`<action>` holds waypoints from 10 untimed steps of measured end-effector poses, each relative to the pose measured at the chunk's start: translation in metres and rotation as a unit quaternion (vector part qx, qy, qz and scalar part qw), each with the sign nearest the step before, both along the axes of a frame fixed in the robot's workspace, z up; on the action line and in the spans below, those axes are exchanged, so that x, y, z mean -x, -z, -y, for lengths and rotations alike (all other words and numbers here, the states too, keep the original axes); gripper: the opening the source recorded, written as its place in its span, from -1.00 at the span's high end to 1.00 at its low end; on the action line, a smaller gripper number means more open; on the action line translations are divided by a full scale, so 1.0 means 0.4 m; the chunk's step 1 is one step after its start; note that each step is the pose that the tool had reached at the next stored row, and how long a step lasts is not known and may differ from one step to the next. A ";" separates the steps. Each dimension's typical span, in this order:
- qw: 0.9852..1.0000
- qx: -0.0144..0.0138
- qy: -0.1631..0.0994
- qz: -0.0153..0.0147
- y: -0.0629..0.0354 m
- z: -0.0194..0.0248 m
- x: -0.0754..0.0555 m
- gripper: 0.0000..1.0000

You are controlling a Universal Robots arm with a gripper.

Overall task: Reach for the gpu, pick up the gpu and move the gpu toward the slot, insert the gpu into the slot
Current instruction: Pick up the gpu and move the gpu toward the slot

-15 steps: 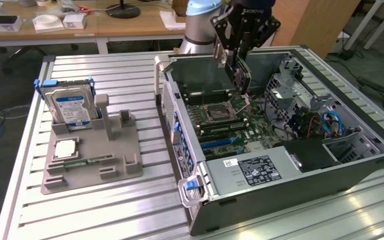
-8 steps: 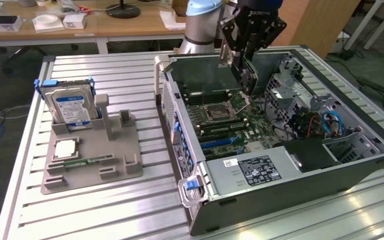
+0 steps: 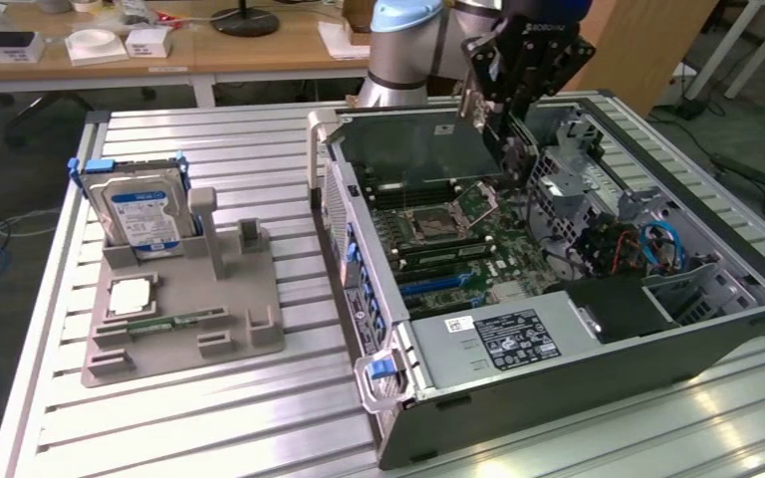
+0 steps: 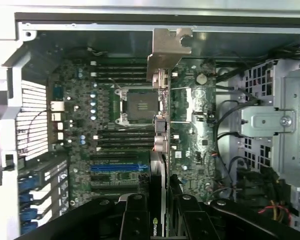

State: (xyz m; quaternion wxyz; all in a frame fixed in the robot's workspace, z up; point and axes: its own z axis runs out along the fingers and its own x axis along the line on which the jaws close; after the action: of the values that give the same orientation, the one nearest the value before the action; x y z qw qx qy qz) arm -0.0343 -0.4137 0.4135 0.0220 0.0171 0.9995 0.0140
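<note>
**Graphics card** (image 3: 416, 149): thin, flat, rectangular dark green board. A pale metal bracket (image 3: 314, 149) was fitted at its 9 o'clock end in the exterior view. It stood upright on its long edge with the broad face showing, raised over the open computer case toward the case's 12 o'clock side. It was clamped from both sides and clear of the board beneath. Seen from the wrist, the card (image 4: 160, 125) was an edge-on sliver with the bracket (image 4: 167, 50) at its far end.

**Slot** (image 3: 436, 284): long, narrow blue connector on the green board inside the case. It lay at about 6 o'clock from the card, well apart from it and unfilled. It was also visible from the wrist (image 4: 115, 167), just beside the card's edge.
</note>
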 end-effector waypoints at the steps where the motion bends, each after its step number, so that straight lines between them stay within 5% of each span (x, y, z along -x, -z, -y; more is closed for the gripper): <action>1: 1.000 0.000 0.000 0.000 0.000 0.000 -0.010 0.47; 10: 1.000 0.000 0.000 0.000 0.000 0.000 -0.028 0.47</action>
State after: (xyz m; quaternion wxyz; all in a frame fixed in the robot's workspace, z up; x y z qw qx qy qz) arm -0.0230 -0.4137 0.4135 0.0219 0.0171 0.9995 0.0139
